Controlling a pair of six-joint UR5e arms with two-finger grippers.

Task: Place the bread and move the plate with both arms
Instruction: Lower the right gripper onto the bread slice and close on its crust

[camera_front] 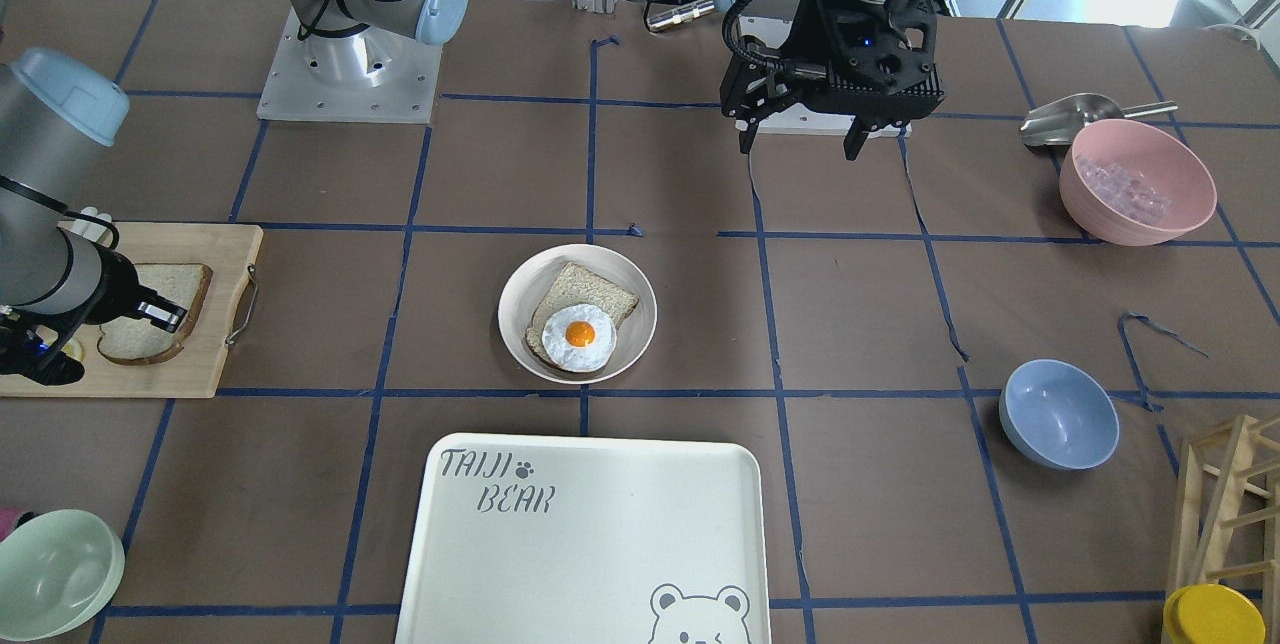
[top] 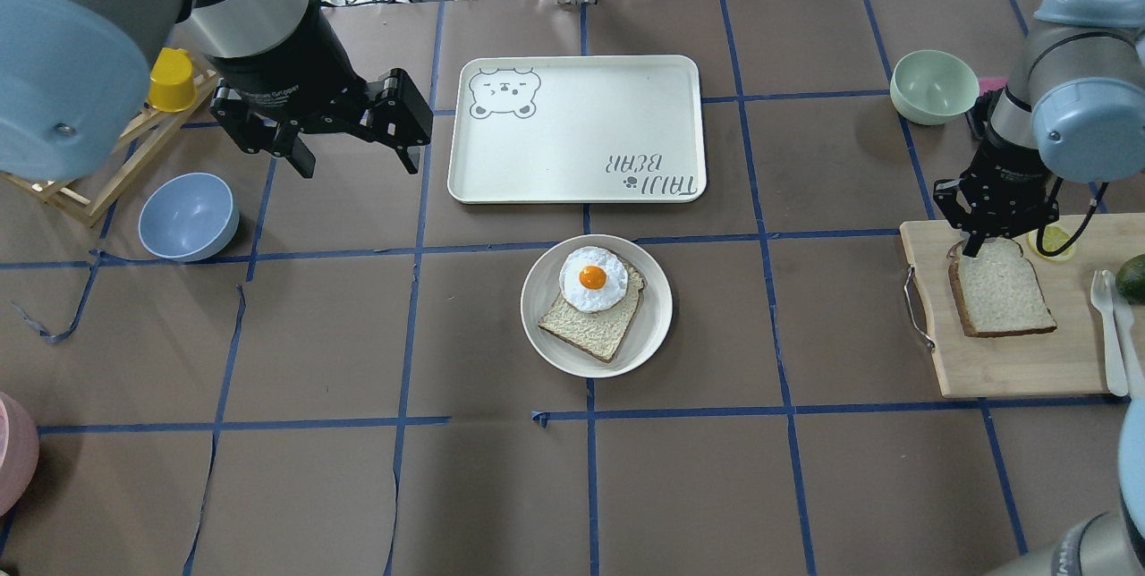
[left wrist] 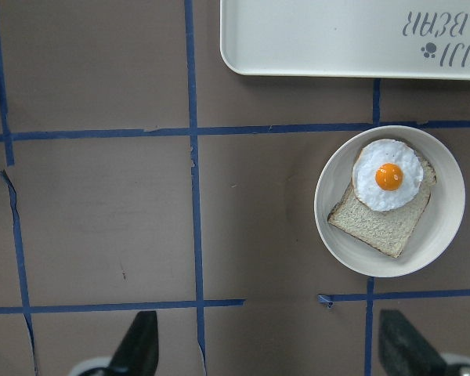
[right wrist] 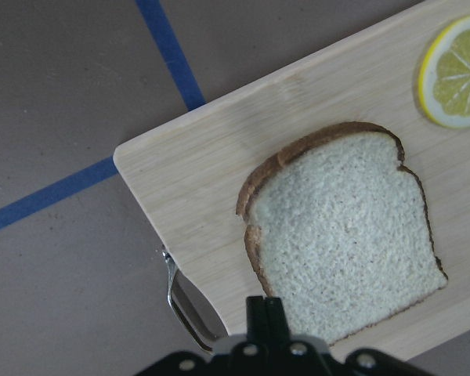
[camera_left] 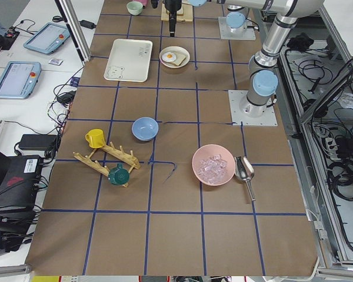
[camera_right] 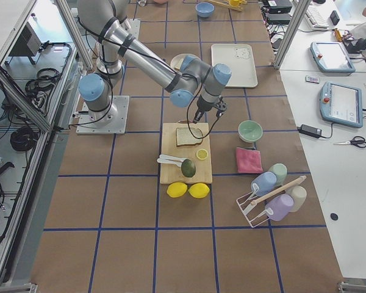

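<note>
The bread (top: 1002, 299) lies flat on a wooden cutting board (top: 1011, 366) at the table's right; it also shows in the right wrist view (right wrist: 345, 235) and the front view (camera_front: 150, 344). My right gripper (top: 991, 243) hangs over the bread's domed edge, its fingers (right wrist: 265, 313) pressed together with nothing between them. The plate (top: 657, 326) sits mid-table and holds a darker slice with a fried egg (top: 592, 279). My left gripper (top: 356, 166) is open and empty, raised to the left of the plate (left wrist: 446, 235).
The "TAIJI BEAR" tray (top: 577, 129) lies just beyond the plate. A lemon slice (top: 1053, 242), utensils (top: 1109, 326) and an avocado (top: 1134, 276) share the board. A green bowl (top: 935, 86), blue bowl (top: 188, 216) and pink bowl (camera_front: 1137, 181) stand around.
</note>
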